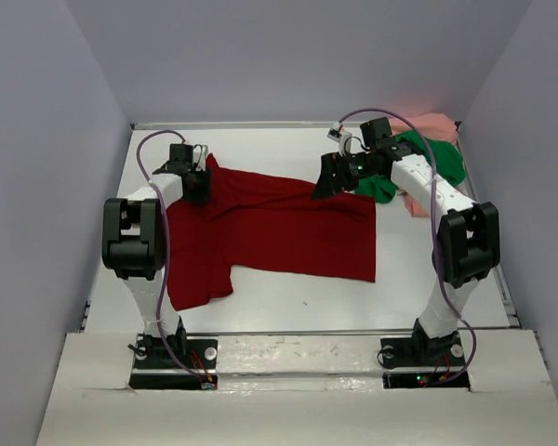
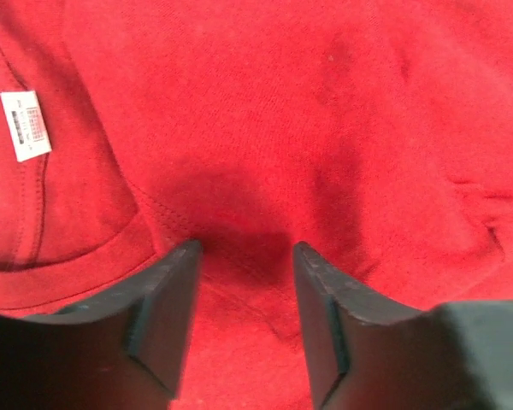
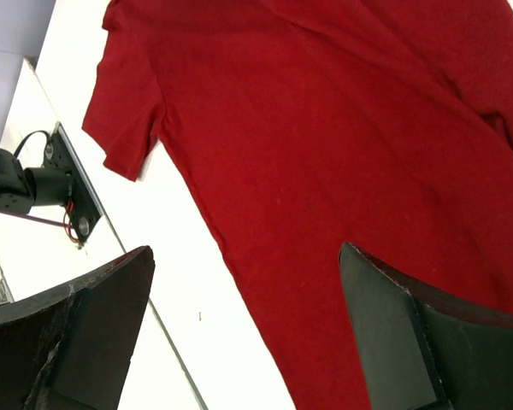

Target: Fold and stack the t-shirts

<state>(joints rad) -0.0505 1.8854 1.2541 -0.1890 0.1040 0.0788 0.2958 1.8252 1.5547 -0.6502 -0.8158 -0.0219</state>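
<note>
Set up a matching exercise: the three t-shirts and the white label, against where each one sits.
Things
1. dark red t-shirt
2. green t-shirt
3. pink t-shirt
4. white label

Places
A. deepest in the far right corner
B. beside the red neckband
C. spread across the middle of the table
D. bunched against the right arm

Pairs: 1-C, 2-D, 3-A, 4-B

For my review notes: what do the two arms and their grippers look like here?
Both the left arm and right arm have white links with bulky black joint housings on black bases. A purple cable loops along each. The left gripper and right gripper have matte black, wedge-shaped fingers.
</note>
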